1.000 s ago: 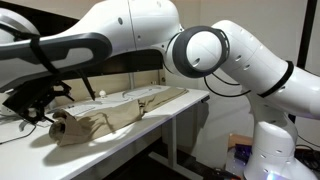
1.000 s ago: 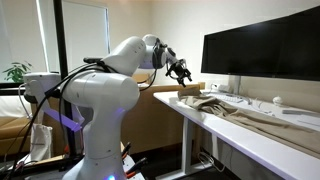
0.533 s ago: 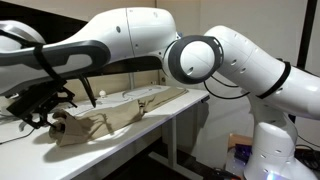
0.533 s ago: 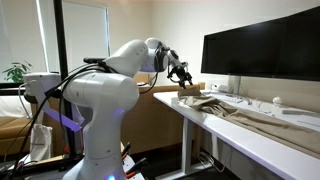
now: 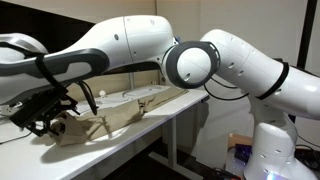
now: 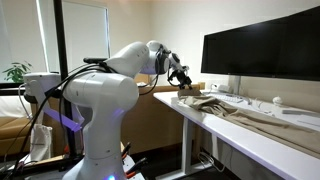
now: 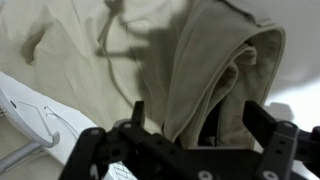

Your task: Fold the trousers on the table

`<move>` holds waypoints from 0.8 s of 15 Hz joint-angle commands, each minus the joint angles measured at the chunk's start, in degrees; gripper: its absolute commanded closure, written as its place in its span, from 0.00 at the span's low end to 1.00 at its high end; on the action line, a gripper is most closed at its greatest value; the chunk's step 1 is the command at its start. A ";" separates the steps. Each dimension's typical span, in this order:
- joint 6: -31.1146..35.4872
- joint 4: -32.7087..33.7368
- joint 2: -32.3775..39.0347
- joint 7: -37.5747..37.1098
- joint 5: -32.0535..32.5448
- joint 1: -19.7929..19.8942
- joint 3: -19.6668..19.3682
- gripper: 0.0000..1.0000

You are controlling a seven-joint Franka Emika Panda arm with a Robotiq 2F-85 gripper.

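Beige trousers (image 5: 110, 120) lie stretched along the white table (image 5: 185, 108); they also show in an exterior view (image 6: 235, 108). My gripper (image 5: 45, 112) hovers at the trousers' bunched end, close above the cloth, and it shows again in an exterior view (image 6: 184, 77). In the wrist view the gripper (image 7: 200, 125) is open, its two black fingers straddling a rolled fold of the trousers (image 7: 215, 70) without closing on it. The arm hides part of the table's far side.
A large dark monitor (image 6: 265, 52) stands on the table behind the trousers. A white cable (image 7: 30, 120) lies beside the cloth. A small white object (image 6: 278, 101) sits near the monitor base. The table edge (image 6: 215, 135) drops to open floor.
The gripper has moved down and toward the bunched end of the trousers, its fingers now on either side of the fold. The trousers have not moved.
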State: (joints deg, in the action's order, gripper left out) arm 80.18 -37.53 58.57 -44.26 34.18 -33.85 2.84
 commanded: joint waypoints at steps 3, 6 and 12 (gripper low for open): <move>-1.86 0.73 -0.13 -1.48 -1.25 1.42 0.07 0.00; -1.59 0.39 0.01 -1.44 -1.43 2.04 0.33 0.21; -1.01 -0.12 0.38 -1.53 -2.26 2.50 0.80 0.61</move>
State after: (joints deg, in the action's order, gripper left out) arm 79.84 -37.53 59.09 -44.46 33.62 -31.99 2.84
